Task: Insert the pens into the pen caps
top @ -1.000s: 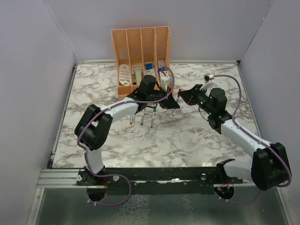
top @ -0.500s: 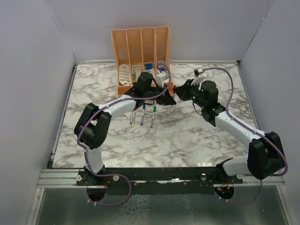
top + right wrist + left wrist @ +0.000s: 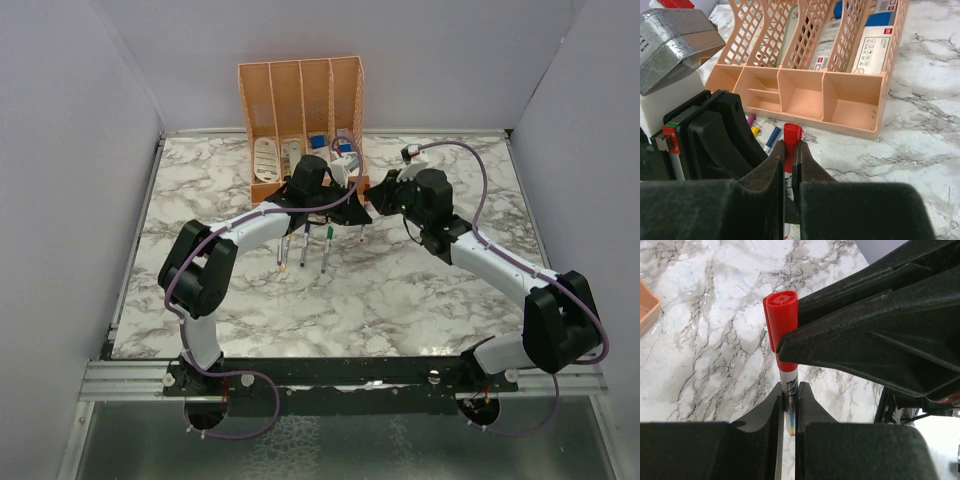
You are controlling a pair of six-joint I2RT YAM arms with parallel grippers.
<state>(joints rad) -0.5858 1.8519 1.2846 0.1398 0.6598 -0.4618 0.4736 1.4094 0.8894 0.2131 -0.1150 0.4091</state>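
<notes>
**Progress: 1 of 5 pairings in hand.** The pen [image 3: 788,382] stands upright. The closed fingers of the left gripper [image 3: 788,402] pinch its silver-white printed barrel. The red cap [image 3: 781,315] sits on its upper end, and the closed right gripper [image 3: 790,152] clamps the cap's lower part. Whether the cap is pushed fully home cannot be told. The pair is held at 5 o'clock from the organiser [image 3: 300,100]. **The rest:** at least 3 loose pens [image 3: 326,250] lie capped on the table [image 3: 450,290], at 8 o'clock from the grippers. The purple cap [image 3: 750,120], yellow cap [image 3: 755,131] and blue cap [image 3: 772,139] lie at 9 o'clock from the red cap, by the organiser's foot. A green cap shows on a pen on the table.
</notes>
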